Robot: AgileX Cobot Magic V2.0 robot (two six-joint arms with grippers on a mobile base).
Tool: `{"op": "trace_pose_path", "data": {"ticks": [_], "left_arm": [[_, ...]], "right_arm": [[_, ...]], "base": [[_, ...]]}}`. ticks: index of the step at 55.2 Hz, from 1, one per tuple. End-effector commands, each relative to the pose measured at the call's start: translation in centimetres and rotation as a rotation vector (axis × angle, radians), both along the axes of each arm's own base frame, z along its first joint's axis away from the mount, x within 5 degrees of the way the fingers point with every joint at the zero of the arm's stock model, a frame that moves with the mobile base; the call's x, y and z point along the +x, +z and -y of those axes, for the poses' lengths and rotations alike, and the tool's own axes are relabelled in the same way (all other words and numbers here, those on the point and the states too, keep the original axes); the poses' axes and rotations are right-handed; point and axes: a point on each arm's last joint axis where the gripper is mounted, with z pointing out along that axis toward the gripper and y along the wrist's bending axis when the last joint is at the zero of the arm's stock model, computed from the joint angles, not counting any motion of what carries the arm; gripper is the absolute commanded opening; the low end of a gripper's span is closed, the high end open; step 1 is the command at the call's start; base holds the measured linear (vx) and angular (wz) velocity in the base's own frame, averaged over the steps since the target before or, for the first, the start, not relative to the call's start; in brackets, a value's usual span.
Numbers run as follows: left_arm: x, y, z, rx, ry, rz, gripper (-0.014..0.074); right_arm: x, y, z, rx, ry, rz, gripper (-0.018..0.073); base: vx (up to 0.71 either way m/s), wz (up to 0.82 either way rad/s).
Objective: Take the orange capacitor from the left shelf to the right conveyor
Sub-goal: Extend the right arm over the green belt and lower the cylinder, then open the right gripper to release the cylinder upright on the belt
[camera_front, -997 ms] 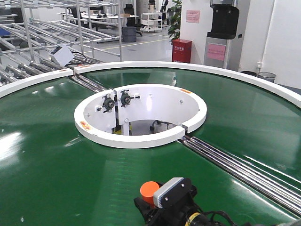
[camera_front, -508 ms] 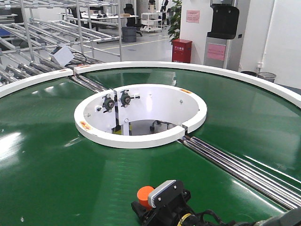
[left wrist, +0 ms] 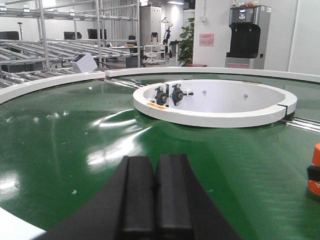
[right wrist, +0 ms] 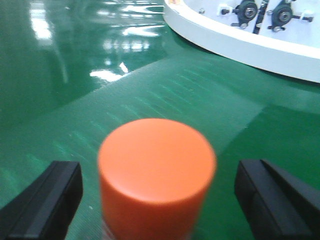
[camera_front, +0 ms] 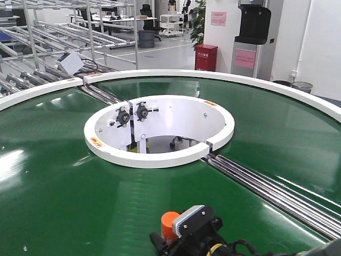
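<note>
The orange capacitor [right wrist: 157,170] stands upright on the green belt of the right conveyor [camera_front: 64,176], at six o'clock of its inner ring, between the right gripper [right wrist: 160,200] fingers, spread clear to release it, while the idle left gripper [left wrist: 154,192] rests clenched.

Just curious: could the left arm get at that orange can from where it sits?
Probably, with a sideways move. The left gripper is shut, bare green belt lies between, but the right gripper straddles the orange capacitor.
</note>
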Motion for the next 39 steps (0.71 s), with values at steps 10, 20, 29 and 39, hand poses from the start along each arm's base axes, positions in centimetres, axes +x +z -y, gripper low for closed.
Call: {"op": "trace_pose_path", "data": {"ticks": [10, 20, 29, 39], "left_arm": [[0.0, -0.3, 0.0, -0.015, 0.000, 0.061, -0.0006], [0.0, -0.3, 0.0, -0.015, 0.000, 0.061, -0.0006], [0.0, -0.3, 0.0, -0.015, 0.000, 0.061, -0.0006], [0.0, -0.3, 0.0, -0.015, 0.000, 0.061, -0.0006]], "right_arm": [[-3.3, 7.6, 3.5, 0.036, -0.093, 0.050, 0.0645], [-6.5, 12.4, 5.4, -0.065, -0.138, -0.080, 0.0587], [-9.7, 15.4, 7.3, -0.113, -0.192, -0.212, 0.0548], [-13.6, 17.7, 9.3, -0.161, -0.234, -0.345, 0.0535]], "base": [[0.00, 0.00], [0.00, 0.00], [0.00, 0.00], [0.00, 0.00]]}}
